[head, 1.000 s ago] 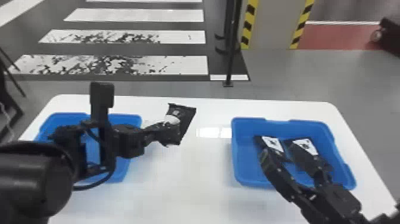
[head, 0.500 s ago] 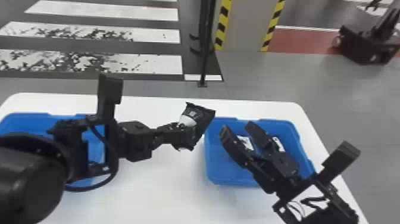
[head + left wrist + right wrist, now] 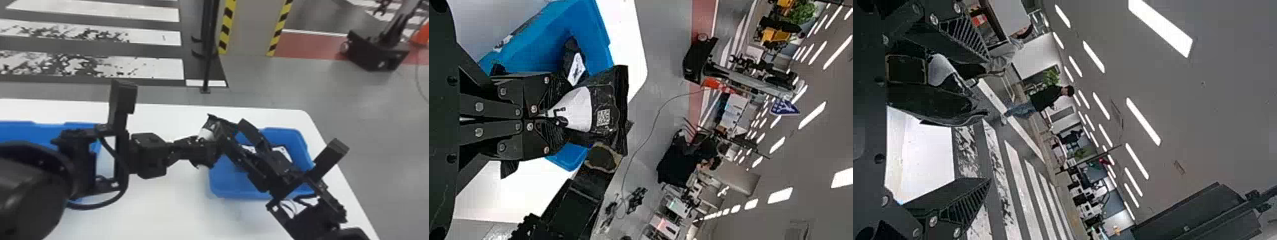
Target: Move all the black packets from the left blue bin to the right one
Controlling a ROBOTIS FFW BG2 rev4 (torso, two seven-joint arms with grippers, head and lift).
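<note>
Head view: left gripper [image 3: 207, 150] has carried its black packet [image 3: 606, 107] across the worktop [image 3: 178, 198] to the near-left side of the right bin [image 3: 223, 188]. Over the same second, right gripper [image 3: 985, 119] has moved sideways from above the two packets [image 3: 282, 150] lying in that bin and swung toward the held one. Camera has also panned right, so I'm judging by the bins, not the frame.

Left jaws: closed on the packet, pinching it at its white label [image 3: 578, 107], black end sticking out past the tips. Right jaws: wide apart. Right wrist view puts the packet between the fingers, nearer one than the other, no grip yet. Can't tell if they touch it.

For the task: reads as a mid-air handover, left to right, at the alignment stage. Next move should be right jaws closing on the free end, then left letting go, then right lowering it into the bin. Risk: left opens before right has a firm hold, or the fingers knock together. Packet looks soft and may fold or slip if caught only by an edge.

Left bin [image 3: 19, 131] is partly behind the left arm; can't tell what's left in it, so no call on the remaining count.
</note>
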